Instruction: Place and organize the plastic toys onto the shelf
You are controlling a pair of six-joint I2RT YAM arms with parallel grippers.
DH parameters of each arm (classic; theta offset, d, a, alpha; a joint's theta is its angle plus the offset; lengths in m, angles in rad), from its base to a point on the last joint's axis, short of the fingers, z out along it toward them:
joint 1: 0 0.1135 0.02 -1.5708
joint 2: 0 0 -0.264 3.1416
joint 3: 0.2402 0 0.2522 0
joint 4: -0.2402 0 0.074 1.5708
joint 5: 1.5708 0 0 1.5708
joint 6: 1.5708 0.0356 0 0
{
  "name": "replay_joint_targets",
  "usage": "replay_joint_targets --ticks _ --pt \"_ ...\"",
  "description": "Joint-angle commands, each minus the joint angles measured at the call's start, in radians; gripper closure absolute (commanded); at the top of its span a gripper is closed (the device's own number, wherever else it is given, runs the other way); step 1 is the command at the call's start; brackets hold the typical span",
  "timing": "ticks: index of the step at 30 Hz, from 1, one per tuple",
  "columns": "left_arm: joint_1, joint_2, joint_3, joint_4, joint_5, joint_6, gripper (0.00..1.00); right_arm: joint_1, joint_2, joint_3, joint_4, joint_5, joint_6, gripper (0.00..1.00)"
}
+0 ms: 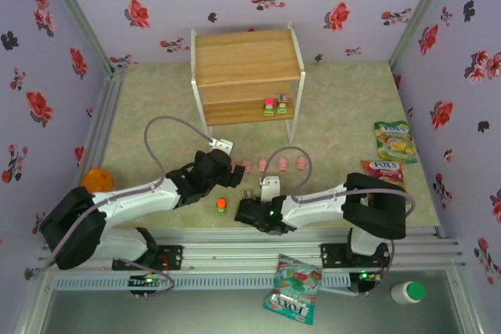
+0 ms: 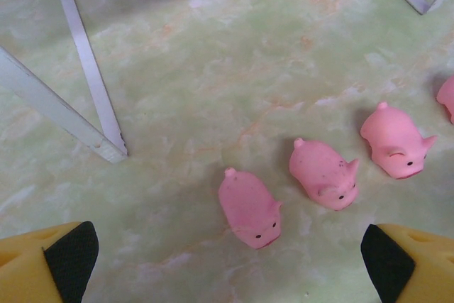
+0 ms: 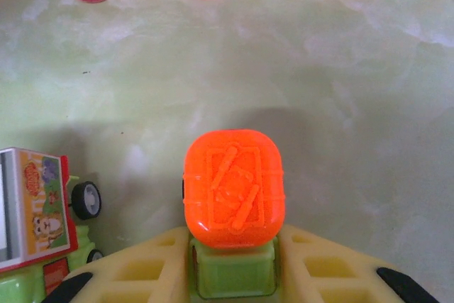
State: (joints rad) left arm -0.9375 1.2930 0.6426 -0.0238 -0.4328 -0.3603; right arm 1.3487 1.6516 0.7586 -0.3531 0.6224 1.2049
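Green marbled tabletop (image 1: 344, 115): left gripper (image 2: 227, 257) spread wide over nearest pig (image 2: 250, 208) in the row by shelf (image 1: 246, 76), prob. lining up a pick, while right gripper (image 3: 230, 274) clamps orange-topped green toy (image 3: 234, 188), w/ two toys (image 1: 275, 105) already shelved.

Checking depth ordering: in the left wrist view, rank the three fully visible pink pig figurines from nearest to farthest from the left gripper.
1. Leftmost pink pig figurine, just ahead of the left gripper.
2. Middle pink pig figurine, ahead, right.
3. Rightmost pink pig figurine, farthest right.
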Motion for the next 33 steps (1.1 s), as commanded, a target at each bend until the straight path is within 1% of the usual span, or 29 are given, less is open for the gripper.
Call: replay_joint_targets --ticks 1,22,28,33 --pt "0.006 0.010 0.022 -0.010 0.000 0.002 0.00 0.006 -0.007 0.014 -0.049 0.053 0.013 0.71" --pt "0.006 0.022 0.029 -0.008 0.002 0.001 0.00 0.000 -0.086 0.056 -0.130 0.109 -0.042 0.73" --pt "0.006 0.025 0.029 -0.010 0.008 -0.002 0.00 -0.021 -0.130 0.081 -0.166 0.135 -0.084 0.73" --pt "0.006 0.038 0.035 -0.011 0.027 -0.002 0.00 -0.065 -0.190 0.098 -0.179 0.146 -0.149 0.73"
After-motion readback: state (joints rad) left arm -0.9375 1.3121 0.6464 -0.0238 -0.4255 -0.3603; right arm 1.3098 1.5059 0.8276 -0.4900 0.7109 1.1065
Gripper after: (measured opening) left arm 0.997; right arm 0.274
